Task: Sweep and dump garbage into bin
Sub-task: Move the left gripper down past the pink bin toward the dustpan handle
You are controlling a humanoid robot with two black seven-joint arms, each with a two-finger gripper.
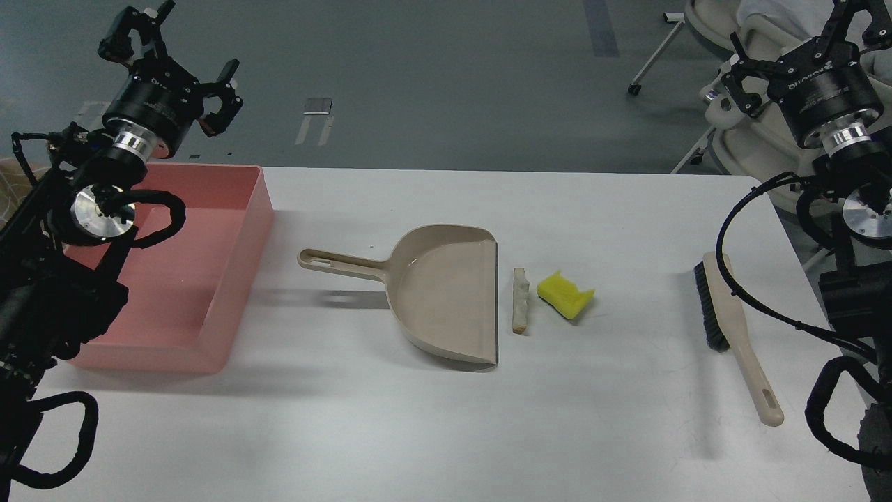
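The yellow notched chunk (564,294) and the thin white bread slice (519,300) lie side by side on the white table, just right of the beige dustpan's (446,293) open edge. The dustpan's handle points left towards the pink bin (240,230), which stands at the table's left edge and looks empty. The beige brush (732,328) with black bristles lies at the right. My left gripper (178,52) is open and empty, raised above the bin's far corner. My right gripper (794,42) is open and empty, raised high at the far right, well above the brush.
The white table (418,432) runs across the view, its far edge at the grey floor. A pale chair (739,139) stands beyond the table's far right corner, close behind my right arm.
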